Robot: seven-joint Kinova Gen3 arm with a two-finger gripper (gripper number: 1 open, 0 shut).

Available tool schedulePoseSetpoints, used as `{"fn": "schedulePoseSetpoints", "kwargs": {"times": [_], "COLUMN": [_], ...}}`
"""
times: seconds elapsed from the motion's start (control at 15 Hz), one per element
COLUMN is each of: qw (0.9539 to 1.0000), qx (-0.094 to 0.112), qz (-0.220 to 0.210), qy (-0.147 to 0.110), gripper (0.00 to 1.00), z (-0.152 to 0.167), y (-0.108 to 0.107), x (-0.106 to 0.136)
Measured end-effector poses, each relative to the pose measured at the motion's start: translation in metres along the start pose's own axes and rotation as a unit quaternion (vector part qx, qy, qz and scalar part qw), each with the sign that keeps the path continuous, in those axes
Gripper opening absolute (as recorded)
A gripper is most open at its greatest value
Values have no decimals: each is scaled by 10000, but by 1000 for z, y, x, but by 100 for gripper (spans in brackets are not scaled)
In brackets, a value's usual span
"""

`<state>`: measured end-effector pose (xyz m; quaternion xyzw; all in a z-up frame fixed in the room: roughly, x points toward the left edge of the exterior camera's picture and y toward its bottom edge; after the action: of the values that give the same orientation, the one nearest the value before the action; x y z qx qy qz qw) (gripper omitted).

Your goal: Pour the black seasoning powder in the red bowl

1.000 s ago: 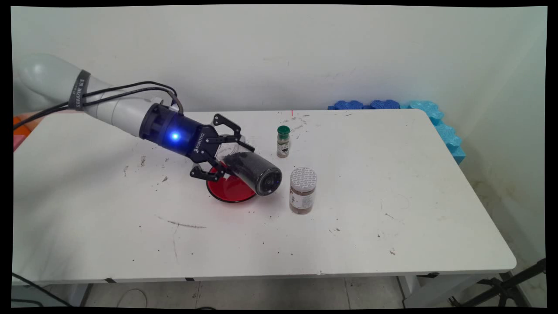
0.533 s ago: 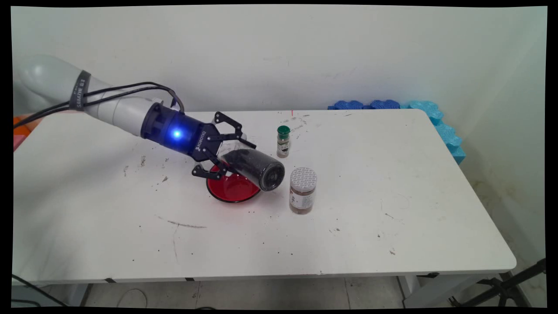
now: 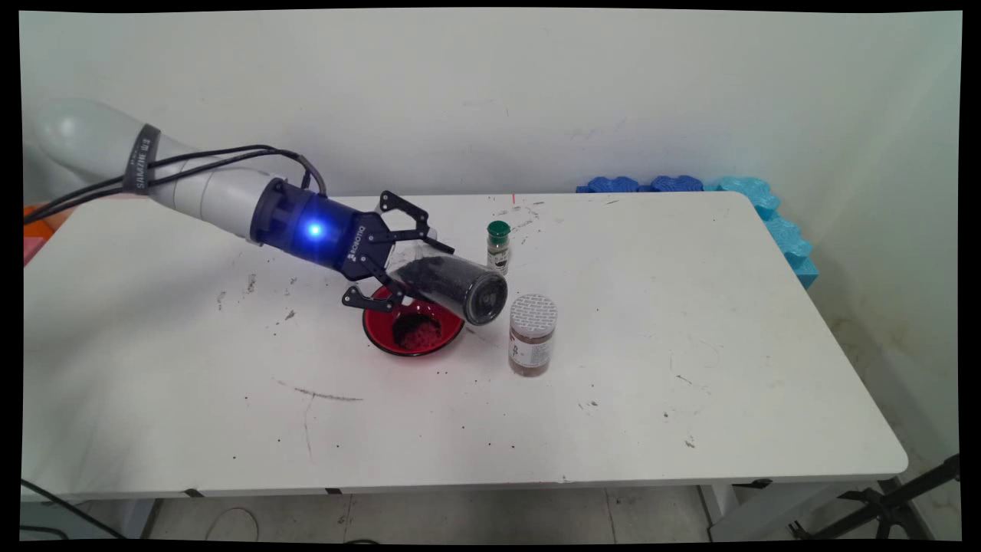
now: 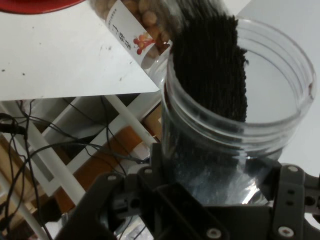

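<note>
My gripper (image 3: pixel 411 277) is shut on a clear jar of black grains (image 3: pixel 454 288), held tipped on its side just above a red bowl (image 3: pixel 378 336) at the table's middle. A small heap of dark grains (image 3: pixel 416 333) lies in the bowl. In the hand view the clear jar (image 4: pixel 235 120) fills the right half, its black contents slid along one wall toward the rim, and the gripper (image 4: pixel 215 200) clasps its lower part. The red bowl (image 4: pixel 35 4) shows at the top left edge there.
A jar with a patterned lid and brown contents (image 3: pixel 533 335) stands just right of the bowl, close to the tilted jar's end; it shows in the hand view as a labelled jar (image 4: pixel 137 35). A small green-capped bottle (image 3: pixel 498 248) stands behind. Blue foam blocks (image 3: pixel 766 211) line the far right corner.
The held jar has drifted a little up and to the right while tilting. Dark grains now lie in the bowl, which showed only red before.
</note>
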<state>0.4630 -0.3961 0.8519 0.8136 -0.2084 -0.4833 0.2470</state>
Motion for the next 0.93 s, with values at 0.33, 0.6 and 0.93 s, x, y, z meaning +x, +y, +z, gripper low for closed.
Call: {"fn": "schedulePoseSetpoints", "kwargs": {"times": [0.33, 0.6, 0.93], "qw": [9998, 9995, 9989], "qx": [-72, -136, -215], "qz": [-172, -283, -423], "qy": [-5, -22, -30], "gripper": [0, 0, 0], "z": [1, 1, 2], "y": [0, 1, 2], "x": [-1, -3, -5]}}
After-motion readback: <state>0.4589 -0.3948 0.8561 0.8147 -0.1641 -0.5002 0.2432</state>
